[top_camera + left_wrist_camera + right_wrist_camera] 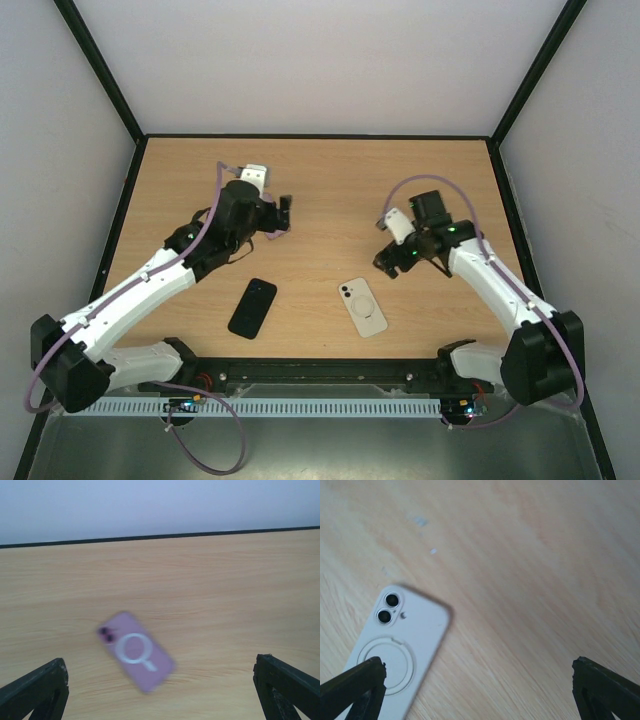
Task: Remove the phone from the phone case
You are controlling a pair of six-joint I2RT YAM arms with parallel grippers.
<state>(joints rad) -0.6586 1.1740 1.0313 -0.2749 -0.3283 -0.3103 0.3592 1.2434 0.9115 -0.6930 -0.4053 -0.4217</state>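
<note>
A white phone-shaped item (362, 306) lies back up on the table, with two camera lenses, a logo and a round ring on its back. It also shows in the right wrist view (395, 655) and another, blurred and purple, in the left wrist view (136, 651). A black phone-shaped item (252, 307) lies flat to the white item's left. I cannot tell which is the case. My left gripper (285, 214) (160, 682) is open and empty, above the table behind the black item. My right gripper (390, 262) (479, 682) is open and empty, just behind and right of the white item.
The wooden table (320, 180) is bounded by a black frame and white walls. A black rail (320, 372) with the arm bases runs along the near edge.
</note>
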